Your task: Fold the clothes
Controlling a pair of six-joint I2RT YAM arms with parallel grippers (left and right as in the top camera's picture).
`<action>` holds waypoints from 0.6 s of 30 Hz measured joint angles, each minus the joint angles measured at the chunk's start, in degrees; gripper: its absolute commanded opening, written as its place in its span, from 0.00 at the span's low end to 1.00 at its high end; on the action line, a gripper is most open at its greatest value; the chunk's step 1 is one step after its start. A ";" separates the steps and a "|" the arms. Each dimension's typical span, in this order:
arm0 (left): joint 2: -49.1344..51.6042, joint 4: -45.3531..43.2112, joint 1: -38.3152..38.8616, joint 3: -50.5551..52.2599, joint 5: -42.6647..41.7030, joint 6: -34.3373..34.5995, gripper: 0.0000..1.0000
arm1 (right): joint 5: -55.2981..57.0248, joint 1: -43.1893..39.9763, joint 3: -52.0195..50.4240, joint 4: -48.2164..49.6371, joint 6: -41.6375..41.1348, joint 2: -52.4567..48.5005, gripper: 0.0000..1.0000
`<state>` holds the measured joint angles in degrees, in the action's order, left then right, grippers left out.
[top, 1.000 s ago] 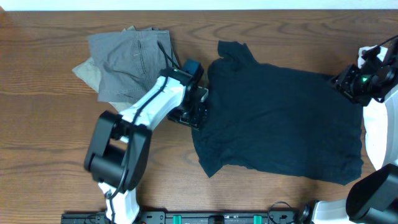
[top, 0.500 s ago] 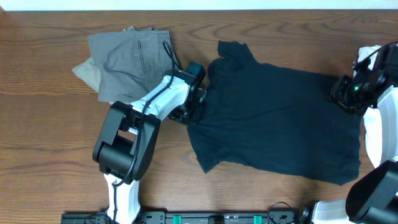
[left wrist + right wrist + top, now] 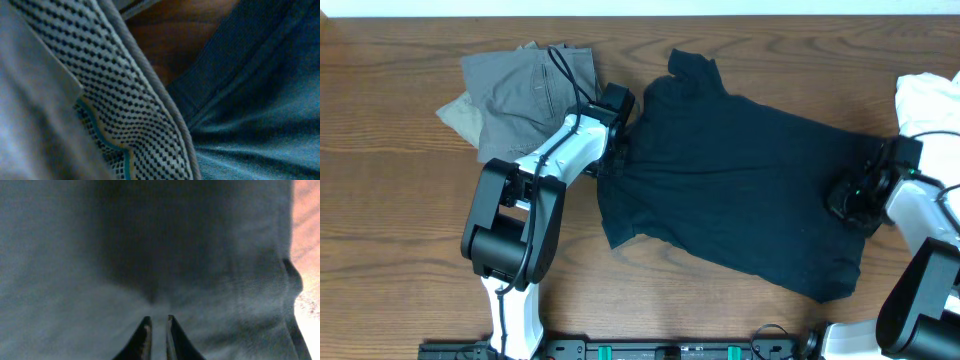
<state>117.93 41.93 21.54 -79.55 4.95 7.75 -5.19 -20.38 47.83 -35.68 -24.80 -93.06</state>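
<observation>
T-shirt [image 3: 740, 190] lay spread on the bench [image 3: 400, 220], not one fold made. Left pincer [image 3: 610, 160] clamped its left edge, right pincer [image 3: 845, 198] rested shut and empty on the cloth at the right side. All the folding was left to do.

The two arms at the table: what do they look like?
Both the left arm and right arm are white with chunky black joints. A black cable runs along the left one. The right fingers are slim and black.

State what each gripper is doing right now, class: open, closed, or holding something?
Left gripper: closed on the edge of the black T-shirt.
Right gripper: closed, holding nothing, its tips on the black T-shirt.
</observation>
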 measured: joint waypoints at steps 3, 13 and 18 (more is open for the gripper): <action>-0.02 0.79 -0.02 0.00 0.26 -0.15 0.29 | 3.34 0.00 -2.62 2.67 -3.26 0.39 0.05; -3.45 3.91 -0.48 0.09 1.27 0.68 0.85 | 14.29 -0.02 -3.96 15.58 -7.76 -1.49 0.08; -9.90 4.55 -0.50 0.13 1.16 1.05 0.91 | 17.11 -0.28 -1.84 22.60 -7.65 -5.51 0.11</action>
<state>108.03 46.48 21.04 -79.42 6.11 8.80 11.92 -20.67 46.00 -13.08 -32.45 -98.56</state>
